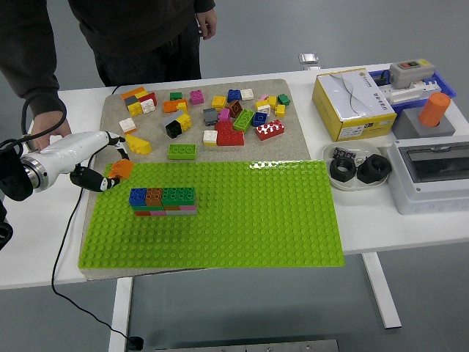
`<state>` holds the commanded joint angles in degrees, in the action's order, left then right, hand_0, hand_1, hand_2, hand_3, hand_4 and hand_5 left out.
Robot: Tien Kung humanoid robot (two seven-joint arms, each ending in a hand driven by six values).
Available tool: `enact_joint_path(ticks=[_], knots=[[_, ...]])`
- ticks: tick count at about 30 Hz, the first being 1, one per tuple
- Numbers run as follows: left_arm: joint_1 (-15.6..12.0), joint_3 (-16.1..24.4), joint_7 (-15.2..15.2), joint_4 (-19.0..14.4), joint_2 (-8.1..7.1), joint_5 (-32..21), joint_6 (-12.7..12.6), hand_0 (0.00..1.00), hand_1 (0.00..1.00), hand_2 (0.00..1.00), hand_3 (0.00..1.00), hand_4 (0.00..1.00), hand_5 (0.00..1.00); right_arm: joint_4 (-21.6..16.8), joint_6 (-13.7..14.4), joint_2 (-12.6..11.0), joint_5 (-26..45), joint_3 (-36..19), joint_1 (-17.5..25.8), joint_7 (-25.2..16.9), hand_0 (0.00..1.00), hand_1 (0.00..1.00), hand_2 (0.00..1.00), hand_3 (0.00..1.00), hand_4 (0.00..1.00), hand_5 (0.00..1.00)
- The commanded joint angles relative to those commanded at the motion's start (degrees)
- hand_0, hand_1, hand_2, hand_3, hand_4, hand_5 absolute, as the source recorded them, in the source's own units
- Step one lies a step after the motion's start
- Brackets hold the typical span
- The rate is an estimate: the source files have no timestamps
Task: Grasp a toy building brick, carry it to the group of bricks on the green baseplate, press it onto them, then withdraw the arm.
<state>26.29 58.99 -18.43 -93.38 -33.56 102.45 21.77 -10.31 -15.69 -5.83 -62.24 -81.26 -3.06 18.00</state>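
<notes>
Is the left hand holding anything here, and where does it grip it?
Yes: the left hand holds an orange brick, pinched across its far and near sides between the fingertips, over the green baseplate's upper-left corner.
</notes>
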Motion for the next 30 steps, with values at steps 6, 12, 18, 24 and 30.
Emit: enact_joint_path(ticks=[6,12,18,24,30], knots=[[-0.96,1.75,-4.62,-2.17,4.51,-0.40,2.49,0.963,0.939,0.902,0.459,0.734,0.002,0.00,-0.01,-0.06,-0.10,-0.41,0.55,-0.26,0.712,0.693,0.749,0.937,0.734,0.998],[-3.27,5.39,-9.45,-4.11,9.82,1.15,4.07,0.960,0.930,0.881,0.426,0.721,0.002,0.00,-0.10,-0.10,-0.40,-0.89,1.07,-0.43,0.712,0.693,0.746,0.934,0.735,0.998],[-4.26,5.99,-13.14,-4.42,13.45,4.09,4.50,0.956,0.926,0.876,0.411,0.720,0.002,0.00,-0.52,-0.12,-1.07,-1.22,1.28,-0.21,0.712,0.691,0.737,0.926,0.735,0.998],[-4.37,4.83,-14.58,-3.73,14.24,5.17,4.80,0.954,0.923,0.872,0.405,0.711,0.002,0.00,-0.83,-0.15,-1.42,-1.36,1.41,-0.10,0.712,0.687,0.737,0.927,0.736,0.998],[-4.24,2.86,-14.85,-3.03,14.27,4.66,5.01,0.952,0.924,0.867,0.404,0.722,0.002,0.00,-0.91,-0.16,-1.71,-1.51,1.61,-0.12,0.712,0.687,0.735,0.925,0.737,0.998]])
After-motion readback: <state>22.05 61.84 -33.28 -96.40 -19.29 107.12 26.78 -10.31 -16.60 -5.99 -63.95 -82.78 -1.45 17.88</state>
